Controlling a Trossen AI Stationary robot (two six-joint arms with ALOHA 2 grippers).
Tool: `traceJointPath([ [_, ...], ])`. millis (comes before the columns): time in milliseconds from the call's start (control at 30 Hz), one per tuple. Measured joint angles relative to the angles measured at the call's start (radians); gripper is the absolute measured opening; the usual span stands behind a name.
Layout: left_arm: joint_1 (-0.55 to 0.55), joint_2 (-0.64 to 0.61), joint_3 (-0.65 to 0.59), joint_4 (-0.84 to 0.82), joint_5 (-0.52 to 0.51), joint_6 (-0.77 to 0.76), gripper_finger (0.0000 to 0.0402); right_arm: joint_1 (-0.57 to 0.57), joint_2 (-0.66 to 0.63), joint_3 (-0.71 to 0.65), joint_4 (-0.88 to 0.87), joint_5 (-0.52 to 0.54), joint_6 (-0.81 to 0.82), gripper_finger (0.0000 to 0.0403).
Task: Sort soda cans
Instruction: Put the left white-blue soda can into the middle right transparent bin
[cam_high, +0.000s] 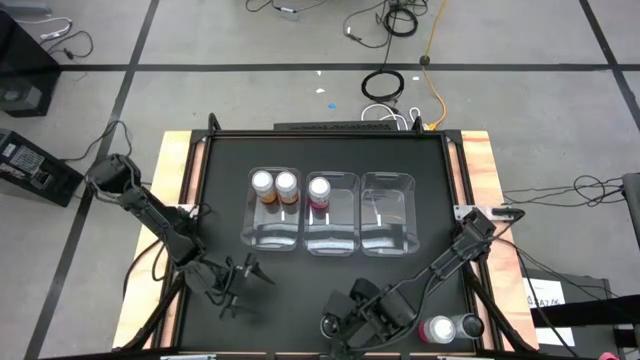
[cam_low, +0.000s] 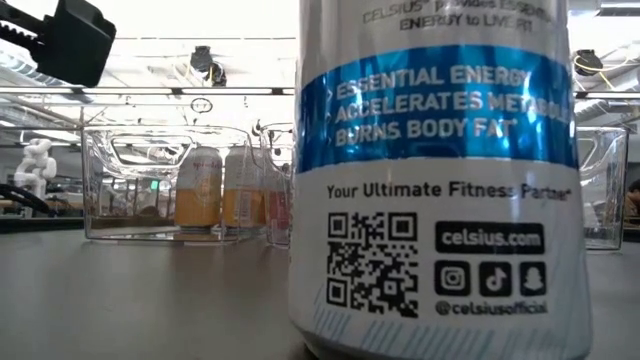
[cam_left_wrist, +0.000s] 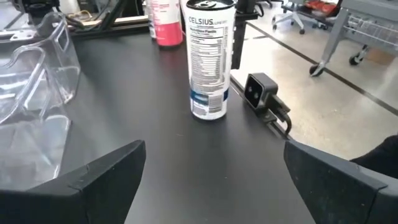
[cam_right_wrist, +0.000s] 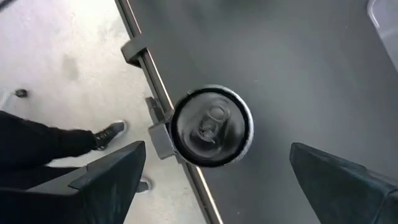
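A: Black matting covers the bench (cam_high: 225, 215), and grey floor with cables lies all around it. Three clear bins (cam_high: 330, 212) stand in a row near the middle. Where are the soda cans?

B: Two orange cans (cam_high: 274, 185) stand in the left bin and one pink can (cam_high: 319, 189) in the middle bin; the right bin looks empty. A silver can (cam_right_wrist: 211, 126) stands at the near edge of the bench, directly below the right gripper (cam_right_wrist: 214, 180). A second pink can (cam_high: 437, 329) and what looks like another silver one stand further right along that edge.

A: And the jaws?

B: Both pairs stand wide open and hold nothing. The left gripper (cam_high: 240, 285) waits low, at the near left of the bench.

A: How should the right arm proceed?

B: In my judgement it should descend straight, keeping the silver can centred between the fingers, and close only when they are well down the body, not at the rim. This can stands very near the bench edge, beside a small camera (cam_left_wrist: 260, 92), so a sideways push may tip it off.

A: Is somebody in the room?

B: A person's leg and shoe (cam_right_wrist: 109, 134) show on the floor beside the bench.
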Motion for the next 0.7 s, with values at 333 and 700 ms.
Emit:
traceJointPath([
  [333,0.0,0.0,0.0,-0.007,0.0,0.0,0.039,-0.001,0.02,-0.004,-0.01,0.055,-0.095,0.039],
  [700,0.0,0.0,0.0,-0.012,0.0,-0.001,0.039,0.0,0.104,-0.006,0.029,0.042,-0.138,0.039],
])
